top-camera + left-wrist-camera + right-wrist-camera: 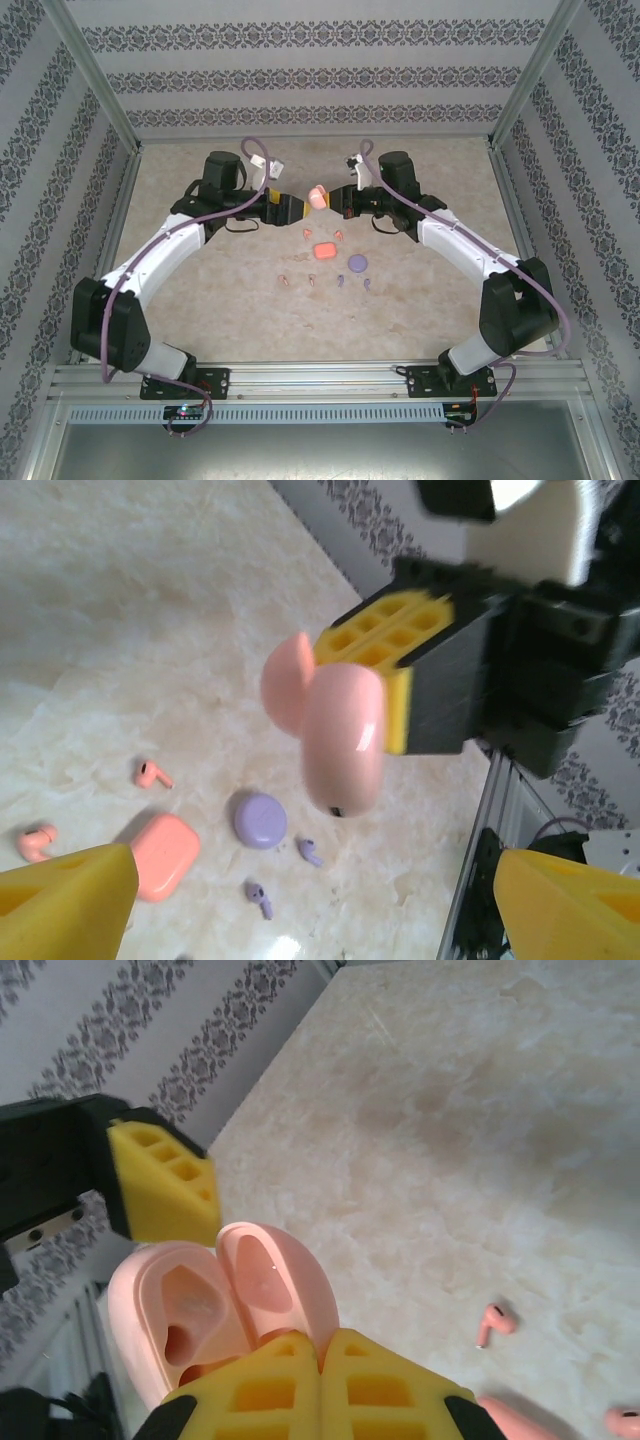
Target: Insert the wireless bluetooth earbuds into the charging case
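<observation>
Clamping: right pincer (320,1355) on open charging case (345,735), sockets (190,1320) facing its wrist camera | left pincer (312,875): apart

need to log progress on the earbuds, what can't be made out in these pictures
Open pink case, right wrist view: the right hand covers its lower wells, so whether a bud sits inside is unclear.
Closed pink case, same view: cut off by the bottom edge.
Pink buds, top view: too small to tell their orientation.
Purple buds, left wrist view: blurred, details lost.
</observation>
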Controlling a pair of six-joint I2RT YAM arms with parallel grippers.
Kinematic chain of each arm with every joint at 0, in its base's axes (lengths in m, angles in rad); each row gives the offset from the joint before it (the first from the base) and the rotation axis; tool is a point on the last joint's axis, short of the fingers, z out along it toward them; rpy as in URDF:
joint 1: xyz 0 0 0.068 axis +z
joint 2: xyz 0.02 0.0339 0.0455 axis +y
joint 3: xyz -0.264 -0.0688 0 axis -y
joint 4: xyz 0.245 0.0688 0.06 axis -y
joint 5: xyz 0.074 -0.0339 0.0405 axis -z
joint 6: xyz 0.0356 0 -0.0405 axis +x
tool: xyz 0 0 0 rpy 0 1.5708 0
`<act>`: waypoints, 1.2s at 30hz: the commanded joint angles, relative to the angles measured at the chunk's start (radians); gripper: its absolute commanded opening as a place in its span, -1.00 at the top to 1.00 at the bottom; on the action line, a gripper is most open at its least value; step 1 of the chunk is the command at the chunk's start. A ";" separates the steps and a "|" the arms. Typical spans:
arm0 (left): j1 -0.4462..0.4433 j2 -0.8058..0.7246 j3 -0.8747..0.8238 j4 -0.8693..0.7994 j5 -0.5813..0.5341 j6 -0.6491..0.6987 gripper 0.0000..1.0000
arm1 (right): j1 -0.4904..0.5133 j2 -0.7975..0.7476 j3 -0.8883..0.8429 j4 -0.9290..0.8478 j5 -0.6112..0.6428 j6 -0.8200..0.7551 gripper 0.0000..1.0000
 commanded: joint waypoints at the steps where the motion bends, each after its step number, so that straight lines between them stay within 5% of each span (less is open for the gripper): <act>1: 0.006 0.078 0.061 -0.195 0.055 0.126 -0.79 | -0.009 0.020 0.040 -0.166 0.007 -0.219 1.00; 11: 0.002 0.182 0.148 -0.362 0.195 0.246 -0.56 | -0.011 0.056 0.108 -0.337 -0.015 -0.346 1.00; 36: -0.070 0.245 0.227 -0.306 0.215 0.215 -0.25 | 0.027 0.053 0.123 -0.320 -0.057 -0.320 1.00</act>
